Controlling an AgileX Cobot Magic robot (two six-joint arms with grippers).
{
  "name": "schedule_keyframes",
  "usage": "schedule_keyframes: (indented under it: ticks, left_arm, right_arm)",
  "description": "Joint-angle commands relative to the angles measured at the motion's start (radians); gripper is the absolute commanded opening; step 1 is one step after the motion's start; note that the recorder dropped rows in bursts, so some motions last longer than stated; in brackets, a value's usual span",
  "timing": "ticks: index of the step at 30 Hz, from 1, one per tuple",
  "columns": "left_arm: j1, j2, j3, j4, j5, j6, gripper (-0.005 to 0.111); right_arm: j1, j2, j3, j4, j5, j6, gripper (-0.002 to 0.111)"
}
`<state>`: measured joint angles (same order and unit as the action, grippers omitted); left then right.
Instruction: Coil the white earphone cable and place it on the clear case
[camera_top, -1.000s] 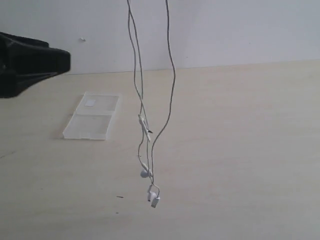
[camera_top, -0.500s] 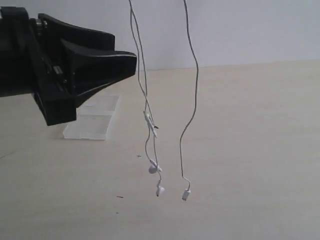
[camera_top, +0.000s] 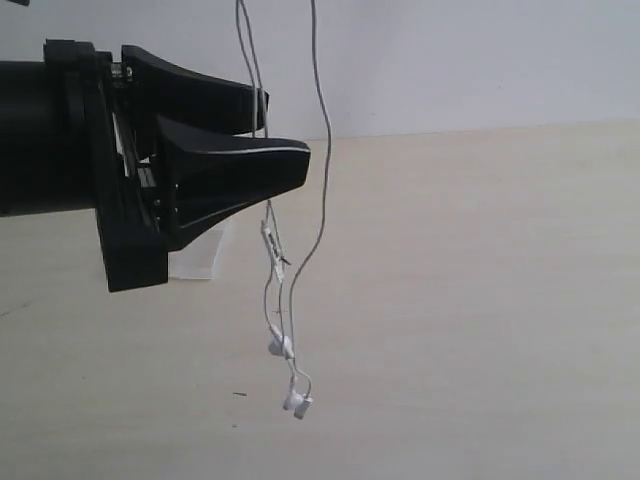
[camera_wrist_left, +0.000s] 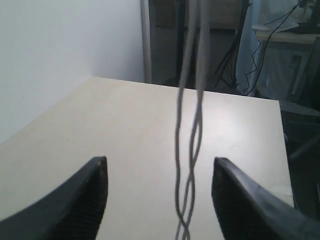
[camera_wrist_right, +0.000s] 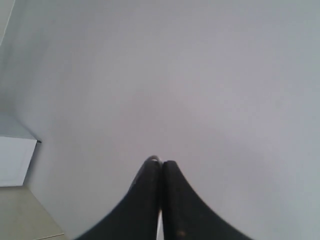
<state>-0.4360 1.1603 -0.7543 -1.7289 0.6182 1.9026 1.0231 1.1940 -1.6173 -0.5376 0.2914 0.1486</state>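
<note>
The white earphone cable hangs in long strands from above the exterior view's top edge. Its inline remote and two earbuds dangle just over the table. My left gripper reaches in from the left, open, with the twisted strands between its spread fingers, untouched. In its wrist view the left gripper shows both fingers well apart. My right gripper is shut on the cable, and a thin white loop peeks out at its tips. Only a corner of the clear case shows below the left gripper.
The pale wooden table runs to a white wall at the back. A dark tripod and other gear stand beyond the table's far edge in the left wrist view.
My left gripper has moved right and its fingers now flank the hanging strands, covering most of the clear case. The cable has swung; its loose strand is back near the others.
</note>
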Motion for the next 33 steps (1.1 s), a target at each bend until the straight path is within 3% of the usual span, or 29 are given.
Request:
schedule_keyframes:
  ticks: [1, 21, 33]
  left_arm:
    - [-0.007, 0.004, -0.021, -0.015, -0.015, 0.004, 0.06]
    - [-0.007, 0.004, -0.048, -0.015, 0.041, -0.027, 0.06]
    - [-0.005, 0.004, -0.048, -0.015, 0.001, -0.056, 0.06]
  right_arm:
    - [0.001, -0.005, -0.007, 0.052, -0.089, 0.09, 0.0]
    - [0.001, 0.033, -0.007, 0.118, -0.127, 0.079, 0.0]
    - [0.001, 0.057, -0.007, 0.12, -0.149, 0.079, 0.0]
